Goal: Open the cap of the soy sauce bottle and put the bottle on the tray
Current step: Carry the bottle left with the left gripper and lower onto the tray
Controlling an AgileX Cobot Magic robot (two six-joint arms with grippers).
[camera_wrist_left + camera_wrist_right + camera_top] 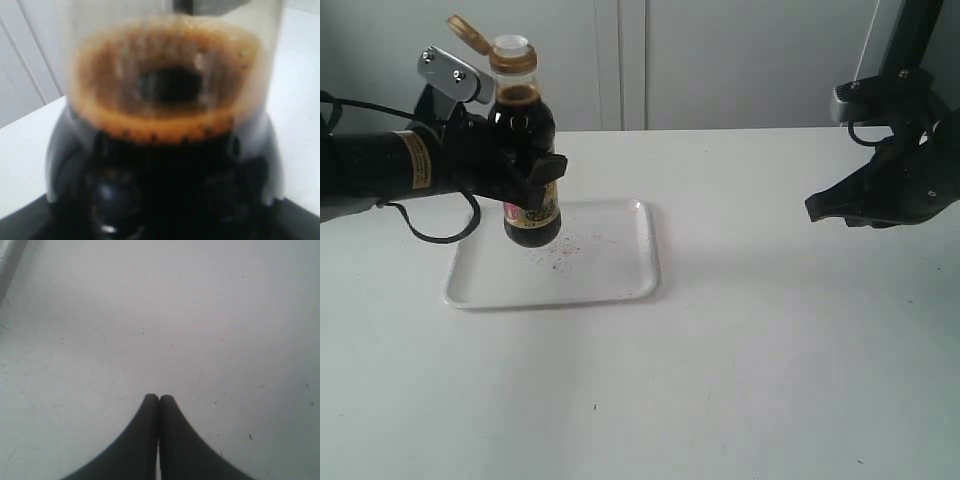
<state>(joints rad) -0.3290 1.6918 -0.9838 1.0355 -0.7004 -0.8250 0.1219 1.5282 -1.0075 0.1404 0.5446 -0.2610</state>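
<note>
White table (770, 380) carries everything, and on its left half, nearer to the far edge, lies the white tray (620, 285) with some grey speckles in its middle. The left gripper (525, 178) reaches in from the left edge and its jaws are clamped on the body of the soy sauce bottle (526, 118), which is held upright over the far part of the tray. The base does not touch the tray yet and hangs above it. The right gripper (815, 208) hovers over the right side of the table, well apart, with its 2 fingers pressed together on nothing (159, 399). The cap (470, 33) is already flipped open and leans to the left, with the white spout uncovered. In my judgement the danger is a spill. The sauce foams high in the neck (170, 100), so a tilt or a jolt could send it out. If the jaws let go before the base sits flat, the bottle could tip over.
</note>
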